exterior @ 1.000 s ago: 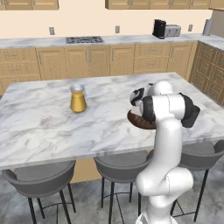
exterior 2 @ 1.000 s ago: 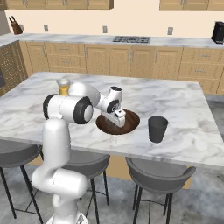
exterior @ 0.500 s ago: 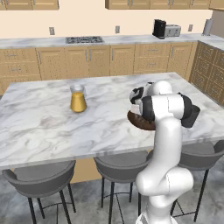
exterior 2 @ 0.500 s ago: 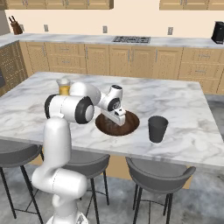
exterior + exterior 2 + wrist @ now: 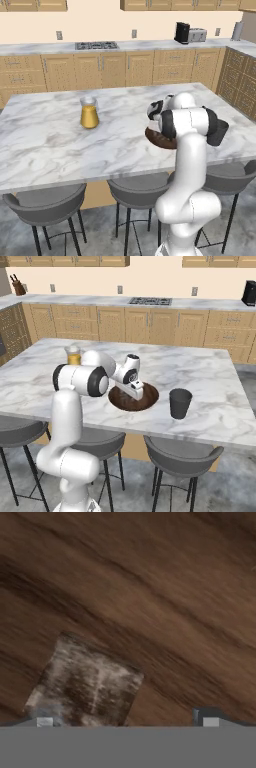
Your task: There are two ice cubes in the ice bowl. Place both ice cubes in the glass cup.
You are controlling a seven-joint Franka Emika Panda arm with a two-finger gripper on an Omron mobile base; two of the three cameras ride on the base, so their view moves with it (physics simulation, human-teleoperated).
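Note:
The ice bowl [image 5: 150, 398] is a wide dark brown wooden dish on the marble island, also seen past the arm in the left base view [image 5: 156, 140]. My gripper [image 5: 135, 392] reaches down into it, and its wood grain lies close under the hand. One pale ice cube [image 5: 87, 682] lies on the bowl's floor, near the left fingertip [image 5: 45, 722] and partly inside the gap. The gripper [image 5: 127, 723] is open and nothing is held. The dark grey glass cup [image 5: 180, 403] stands upright to the right of the bowl, also visible beyond my arm [image 5: 219, 132].
A clear glass with orange liquid [image 5: 89, 113] stands on the island [image 5: 45, 145] well left of the bowl, and appears behind my arm [image 5: 73, 354]. Grey stools [image 5: 182, 455] line the island's near edge. Cabinets and a cooktop run along the back wall.
The hand has stayed low over the bowl with barely any shift. Nothing was taken hold of or let go.

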